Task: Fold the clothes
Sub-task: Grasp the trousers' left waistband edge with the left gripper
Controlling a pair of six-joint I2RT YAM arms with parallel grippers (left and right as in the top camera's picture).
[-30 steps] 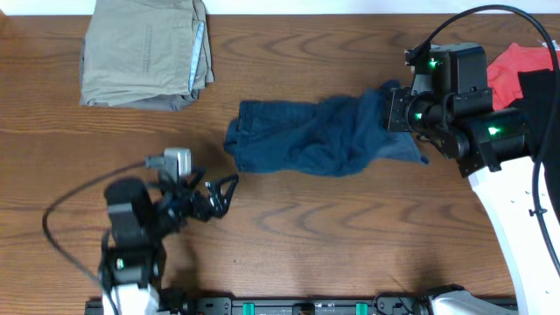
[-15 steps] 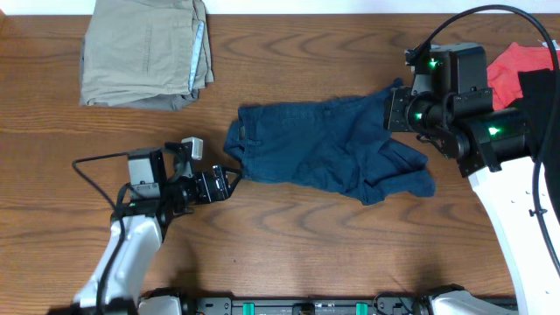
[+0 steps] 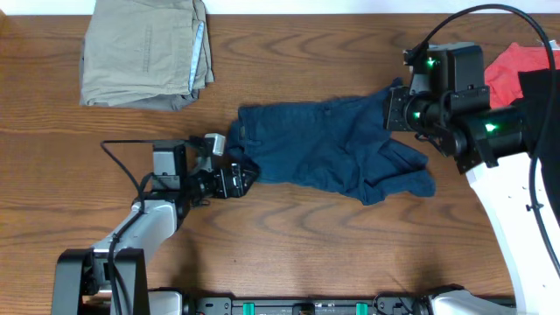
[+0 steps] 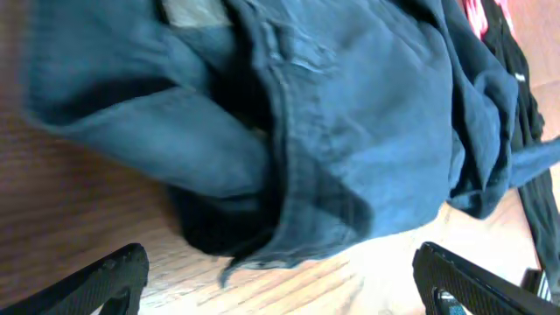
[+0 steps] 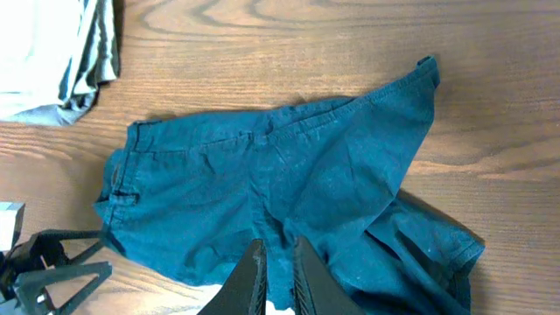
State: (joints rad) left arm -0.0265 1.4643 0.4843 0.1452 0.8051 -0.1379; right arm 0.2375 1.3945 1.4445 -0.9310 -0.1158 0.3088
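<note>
The clothes, dark navy shorts (image 3: 319, 153), lie spread on the wooden table (image 3: 350, 245), waistband to the left and legs to the right. My left gripper (image 3: 247, 175) sits at the waistband's near-left corner. In the left wrist view its fingers (image 4: 114, 280) stand wide open, and the rumpled waistband end (image 4: 289, 175) lies just ahead of them. My right gripper (image 3: 395, 109) hovers over the far right leg. In the right wrist view it (image 5: 276, 254) has its fingers almost together above the shorts (image 5: 289, 175), with nothing seen between them.
A folded grey garment (image 3: 144, 52) with a pale blue edge lies at the back left. A red garment (image 3: 516, 74) and a black one (image 3: 538, 92) lie at the right edge behind my right arm. Bare wood runs along the front.
The shorts, bunched up a second ago, now lie spread out with one leg towards the front right. My left arm moved down and right to the waistband corner. The right arm stayed put.
</note>
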